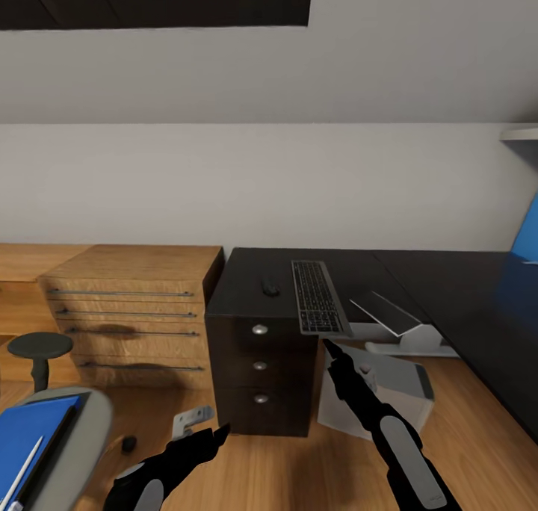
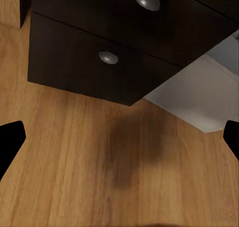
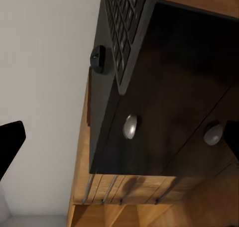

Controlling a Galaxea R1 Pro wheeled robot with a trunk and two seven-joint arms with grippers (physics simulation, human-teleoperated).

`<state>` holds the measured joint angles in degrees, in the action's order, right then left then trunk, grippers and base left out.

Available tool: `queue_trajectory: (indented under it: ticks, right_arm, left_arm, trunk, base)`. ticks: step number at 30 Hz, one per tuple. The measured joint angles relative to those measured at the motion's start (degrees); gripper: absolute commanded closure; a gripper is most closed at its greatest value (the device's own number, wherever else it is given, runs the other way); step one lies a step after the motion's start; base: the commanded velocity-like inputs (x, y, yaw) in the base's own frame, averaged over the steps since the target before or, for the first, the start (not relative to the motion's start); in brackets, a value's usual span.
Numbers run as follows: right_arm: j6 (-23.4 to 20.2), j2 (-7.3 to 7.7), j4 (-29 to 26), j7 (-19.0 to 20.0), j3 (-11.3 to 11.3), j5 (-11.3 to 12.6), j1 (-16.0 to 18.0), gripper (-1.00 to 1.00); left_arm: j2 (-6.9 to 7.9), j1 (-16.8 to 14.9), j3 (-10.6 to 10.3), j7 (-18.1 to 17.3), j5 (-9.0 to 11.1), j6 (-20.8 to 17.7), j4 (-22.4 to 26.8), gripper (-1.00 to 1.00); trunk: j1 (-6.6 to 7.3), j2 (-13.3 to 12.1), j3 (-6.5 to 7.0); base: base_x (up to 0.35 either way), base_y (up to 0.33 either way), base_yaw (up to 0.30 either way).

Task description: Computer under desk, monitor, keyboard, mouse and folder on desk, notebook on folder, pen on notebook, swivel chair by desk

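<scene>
- While both arms hang low in front of the drawer unit, the right gripper (image 1: 329,344) sits just under the near end of the keyboard (image 1: 319,296) with its jaws spread and nothing between them; the left gripper (image 1: 217,435) is likewise parted and empty, over bare floor.
- That keyboard lies on the black counter (image 1: 388,272), its near end jutting past the front edge above the silver knobs (image 1: 259,329). It looks slim, stiff and light, so a pinch across the overhanging short end should hold, though the smooth frame may slip.
- Beside it, the mouse (image 1: 270,287) rests on the counter: small, rounded, easily nudged.
- Under the counter, the computer (image 1: 381,391) appears tilted; heavy and boxy, it suits pushing over lifting.
- On the swivel chair (image 1: 75,451) lies the folder (image 1: 33,436), flat and probably flexible, best taken by an edge; the thin white pen (image 1: 22,466) across it could roll off.
</scene>
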<state>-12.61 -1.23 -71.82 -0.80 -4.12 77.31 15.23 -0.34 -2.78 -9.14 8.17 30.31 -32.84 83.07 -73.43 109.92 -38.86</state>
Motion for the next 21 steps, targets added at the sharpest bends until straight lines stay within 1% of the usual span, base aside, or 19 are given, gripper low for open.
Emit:
queue_trajectory:
  ticks: [4, 6, 8, 10, 11, 15, 21]
  right_arm:
    - [0.03, -0.12, 1.11, 0.00, 0.00, 0.21, -0.02, -1.00]
    - [0.03, -0.15, 1.34, 0.06, -0.04, 0.29, 0.01, -1.00]
    - [0.03, -0.16, 1.40, 0.07, -0.05, 0.30, -0.02, -1.00]
    - [0.03, -0.16, 1.43, 0.08, -0.05, 0.31, -0.02, -1.00]
    - [0.03, -0.17, 1.44, 0.08, -0.03, 0.32, -0.03, -1.00]
    - [0.01, -0.14, 1.45, 0.07, 0.20, 0.32, -0.02, -1.00]
    - [-0.07, -0.10, 1.52, 0.01, 0.94, 0.39, 0.01, -1.00]
  left_arm:
    - [-0.01, 0.00, -0.04, -0.05, 0.12, -0.01, 0.07, -1.00]
    - [-0.01, 0.20, -0.05, -0.11, 0.90, -0.01, 0.71, -1.00]
    - [-0.01, 1.05, -0.05, -0.13, 1.50, -0.01, 1.85, -1.00]
    - [0.00, 2.82, -0.07, -0.18, 1.93, -0.03, 4.33, -1.00]
    - [0.00, 3.82, -0.07, -0.20, 2.04, -0.03, 5.60, -1.00]
    - [0.01, 5.90, -0.07, -0.24, 2.19, -0.02, 8.08, -1.00]
    - [0.00, 6.91, -0.09, -0.31, 2.60, -0.02, 9.28, -1.00]
  trunk:
    - [-0.02, 0.00, 0.00]
    - [-0.02, 0.00, 0.00]
    - [-0.02, 0.00, 0.00]
    - [-0.02, 0.00, -0.02]
    - [-0.02, 0.00, -0.02]
    - [-0.02, 0.00, -0.02]
    - [-0.02, 0.00, -0.02]
  base:
    - [0.073, 0.000, 0.000]
    - [0.012, 0.000, 0.000]
    - [0.006, 0.000, 0.000]
    - [0.002, 0.000, 0.000]
    - [0.002, 0.000, 0.000]
    - [0.000, 0.000, 0.000]
    - [0.000, 0.000, 0.000]
